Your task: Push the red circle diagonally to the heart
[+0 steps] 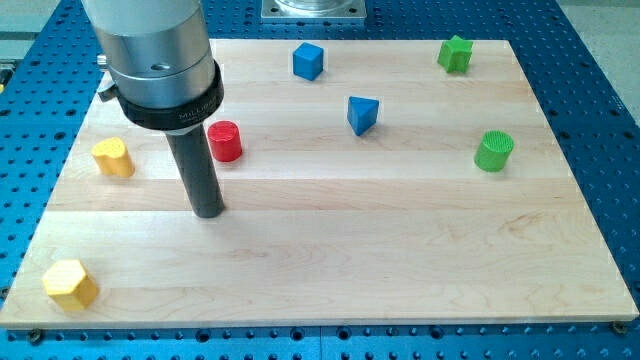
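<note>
The red circle point(225, 141), a short red cylinder, stands on the wooden board point(400, 250) left of centre. The yellow heart point(113, 157) lies near the board's left edge, to the left of the red circle and slightly lower. My tip point(208, 211) rests on the board below the red circle and slightly left of it, apart from it. The rod rises up to the large grey arm body at the view's top left.
A yellow hexagon point(70, 283) sits at the bottom left corner. A blue cube point(308, 61) and a blue triangular block point(362, 114) lie at top centre. A green star-shaped block point(455, 53) is at top right, a green cylinder point(493, 150) at the right.
</note>
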`<state>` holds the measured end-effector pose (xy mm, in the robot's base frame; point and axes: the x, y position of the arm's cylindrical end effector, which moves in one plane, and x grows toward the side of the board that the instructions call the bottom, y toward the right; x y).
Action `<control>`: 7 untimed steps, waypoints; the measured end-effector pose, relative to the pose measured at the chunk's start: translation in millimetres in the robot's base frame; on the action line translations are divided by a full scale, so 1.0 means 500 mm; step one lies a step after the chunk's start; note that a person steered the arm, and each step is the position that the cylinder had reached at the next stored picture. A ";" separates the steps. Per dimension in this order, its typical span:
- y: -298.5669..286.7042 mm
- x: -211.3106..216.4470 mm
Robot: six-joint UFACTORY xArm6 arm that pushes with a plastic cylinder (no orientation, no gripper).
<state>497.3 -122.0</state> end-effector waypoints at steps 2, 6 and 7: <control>-0.005 -0.201; 0.152 -0.112; 0.131 -0.219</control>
